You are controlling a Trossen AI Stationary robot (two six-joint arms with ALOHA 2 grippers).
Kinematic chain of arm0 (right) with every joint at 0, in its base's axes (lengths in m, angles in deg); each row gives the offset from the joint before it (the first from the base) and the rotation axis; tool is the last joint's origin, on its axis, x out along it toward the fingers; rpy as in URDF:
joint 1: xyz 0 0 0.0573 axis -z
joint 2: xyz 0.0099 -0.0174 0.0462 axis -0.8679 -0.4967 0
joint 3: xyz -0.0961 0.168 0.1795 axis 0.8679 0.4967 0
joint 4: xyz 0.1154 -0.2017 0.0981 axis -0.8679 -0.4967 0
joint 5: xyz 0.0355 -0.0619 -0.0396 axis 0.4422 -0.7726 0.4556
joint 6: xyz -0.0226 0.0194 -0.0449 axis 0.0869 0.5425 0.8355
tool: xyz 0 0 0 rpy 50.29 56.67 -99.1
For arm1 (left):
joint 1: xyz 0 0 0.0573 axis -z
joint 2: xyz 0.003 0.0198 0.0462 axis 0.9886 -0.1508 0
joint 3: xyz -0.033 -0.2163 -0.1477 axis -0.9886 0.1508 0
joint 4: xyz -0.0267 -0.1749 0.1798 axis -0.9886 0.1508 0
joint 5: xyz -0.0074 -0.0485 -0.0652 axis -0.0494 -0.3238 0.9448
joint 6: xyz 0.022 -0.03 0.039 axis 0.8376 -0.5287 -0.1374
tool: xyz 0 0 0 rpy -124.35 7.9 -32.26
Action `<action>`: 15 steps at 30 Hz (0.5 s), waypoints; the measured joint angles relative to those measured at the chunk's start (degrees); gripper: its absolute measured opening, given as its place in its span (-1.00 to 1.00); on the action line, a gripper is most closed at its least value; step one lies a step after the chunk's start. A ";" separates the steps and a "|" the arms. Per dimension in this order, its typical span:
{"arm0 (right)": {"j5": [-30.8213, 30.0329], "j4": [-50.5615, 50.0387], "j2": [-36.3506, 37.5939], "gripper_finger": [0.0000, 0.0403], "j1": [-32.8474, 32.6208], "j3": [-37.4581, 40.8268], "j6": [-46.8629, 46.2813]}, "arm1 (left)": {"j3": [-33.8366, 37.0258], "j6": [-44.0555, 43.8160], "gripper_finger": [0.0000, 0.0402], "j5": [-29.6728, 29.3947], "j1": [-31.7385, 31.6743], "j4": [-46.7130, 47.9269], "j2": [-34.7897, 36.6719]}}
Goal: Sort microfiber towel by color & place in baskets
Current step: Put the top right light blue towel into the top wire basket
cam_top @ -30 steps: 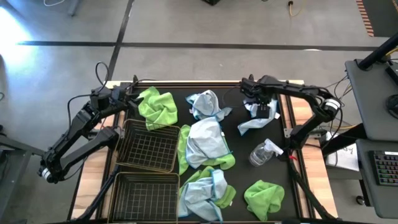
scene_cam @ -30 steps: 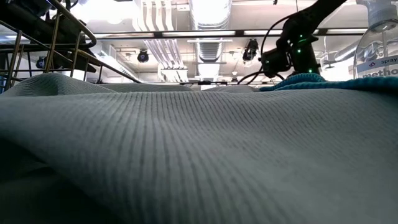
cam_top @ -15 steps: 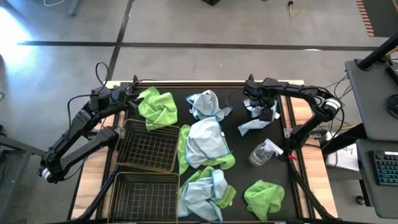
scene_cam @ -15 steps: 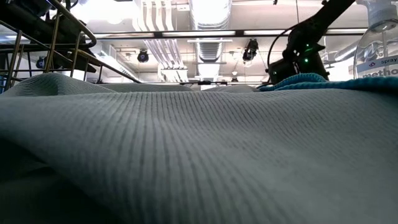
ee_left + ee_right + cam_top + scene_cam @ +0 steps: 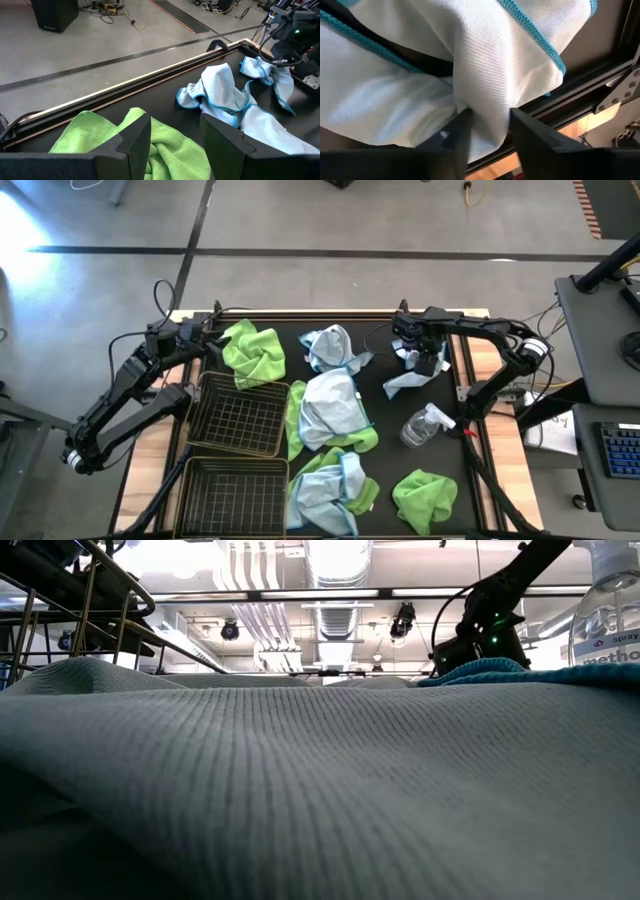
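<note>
On the black counter (image 5: 385, 415), the right end effector (image 5: 485, 120) pinches a pale towel (image 5: 405, 378) for lifting; the left end effector (image 5: 175, 137), fingers apart, waits over a green towel (image 5: 165, 145).

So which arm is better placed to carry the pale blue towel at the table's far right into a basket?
The right. The right gripper is already pinching that pale blue towel. The left gripper is open over a green towel beside the baskets, far from it.
</note>
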 joint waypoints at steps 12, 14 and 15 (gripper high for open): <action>0.49 1.45 0.41 -0.95 -0.02 -1.95 -5.10 | 0.00 -0.58 -0.23 0.00 -0.01 -0.20 -0.04; 2.26 1.72 1.00 -0.95 -0.02 -3.96 -5.41 | 0.02 -0.93 -0.23 0.00 -0.01 -0.18 -0.04; 3.65 1.80 1.32 -0.95 -0.02 -5.10 -5.43 | 0.02 -0.96 -0.23 0.00 0.01 -0.18 -0.04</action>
